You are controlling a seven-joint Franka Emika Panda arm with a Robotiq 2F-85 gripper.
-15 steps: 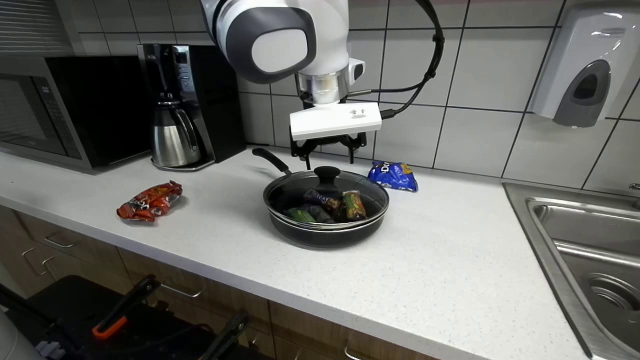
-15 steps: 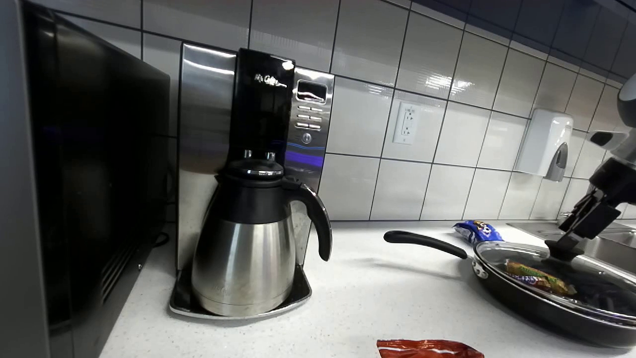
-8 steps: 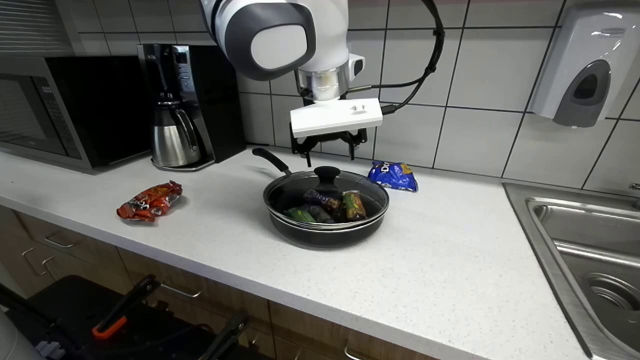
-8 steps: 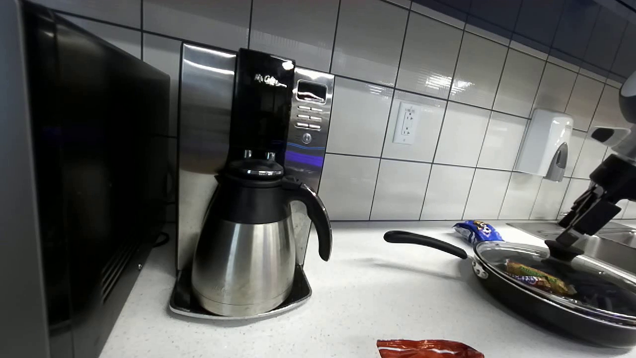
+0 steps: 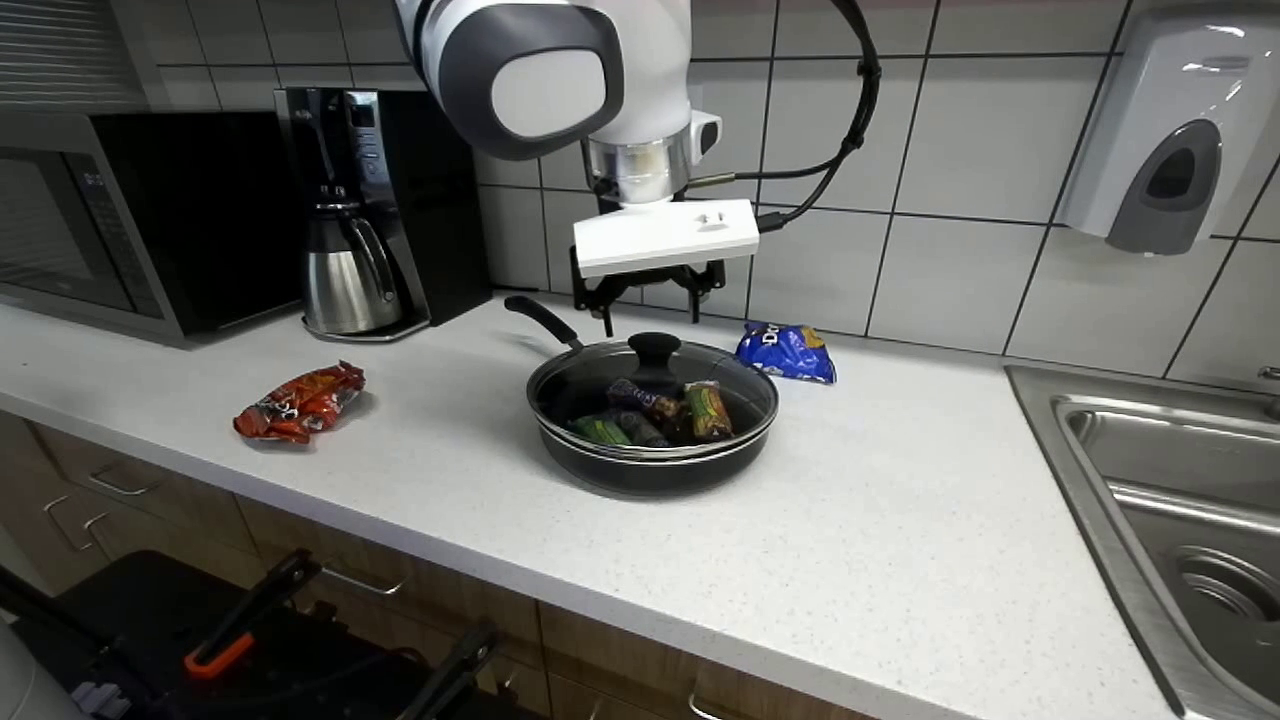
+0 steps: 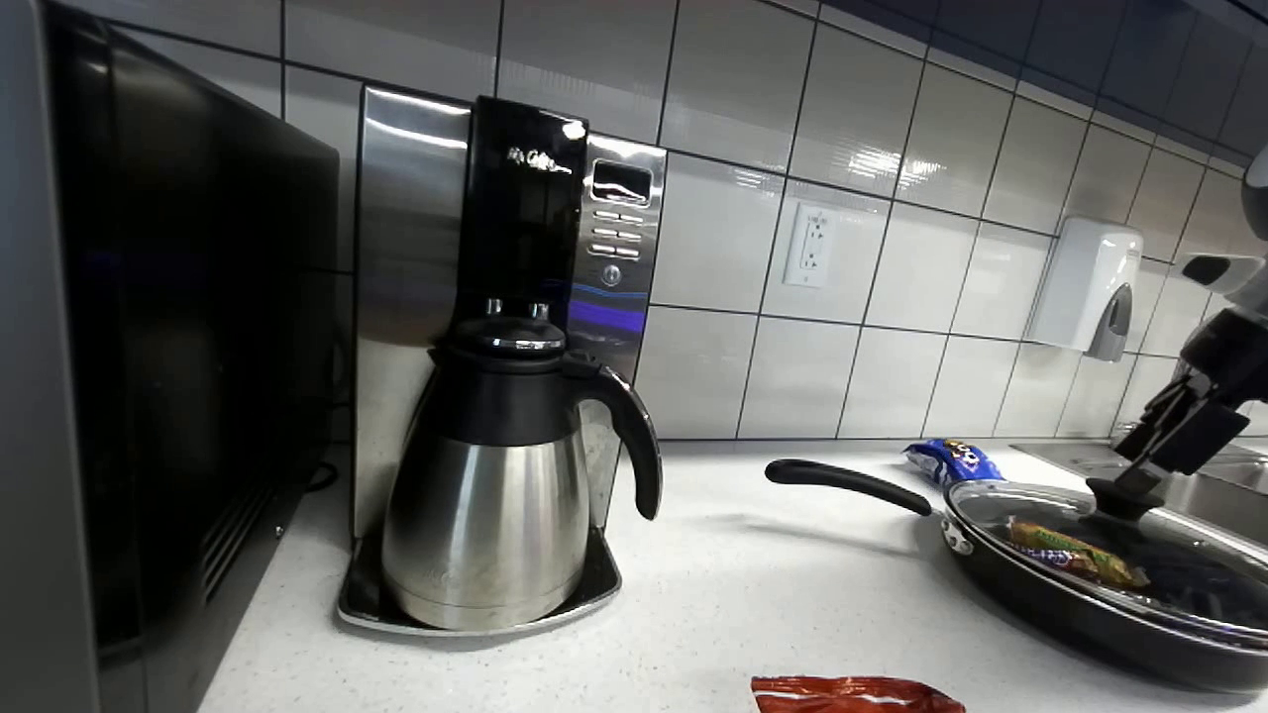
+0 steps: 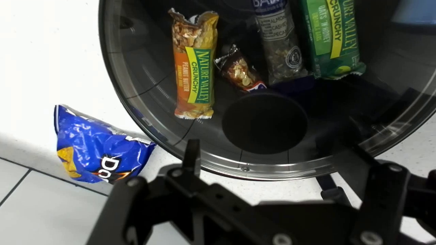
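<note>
1. Wrist view: the fingers are standing wide apart, gripping nothing, and the knob of the glass lid is showing just ahead of the gap between them.
2. The lid is covering the pan, and the pair are sitting midway between the wall edge and the drawer-side edge of the surface.
3. Danger spot: coming down off-centre, one fingertip could be striking the knob, tipping the lid or shoving the pan along.
4. That knob is looking smooth and rounded, so a shallow pinch could be slipping, dropping the lid askew over the snack bars.
5. Tight toward the wall edge! The blue bag is lying just beside the pan's rim, the tiled wall is looming close behind; drifting there could be snagging plastic or scraping tile.
6. More room is stretching from the pan to the sink edge, while the red bag is lying between the coffee maker and the drawer-side edge.
</note>
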